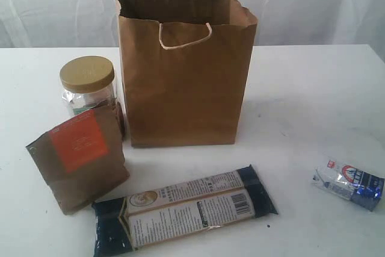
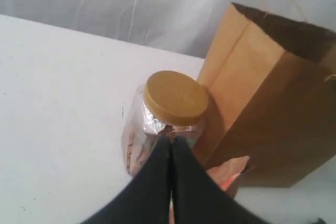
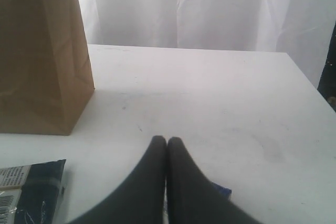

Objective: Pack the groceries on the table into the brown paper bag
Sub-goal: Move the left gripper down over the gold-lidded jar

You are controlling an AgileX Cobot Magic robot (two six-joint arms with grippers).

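Packing waits: left gripper [image 2: 170, 140] and right gripper [image 3: 167, 141] are closed, empty. Left must open for the jar [image 2: 176, 98].

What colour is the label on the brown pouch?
Orange, on the brown pouch leaning beside the jar; clearest in the exterior view.

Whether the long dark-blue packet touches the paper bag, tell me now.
Apart. The exterior view shows a strip of bare table between the brown paper bag and the long dark-blue packet.
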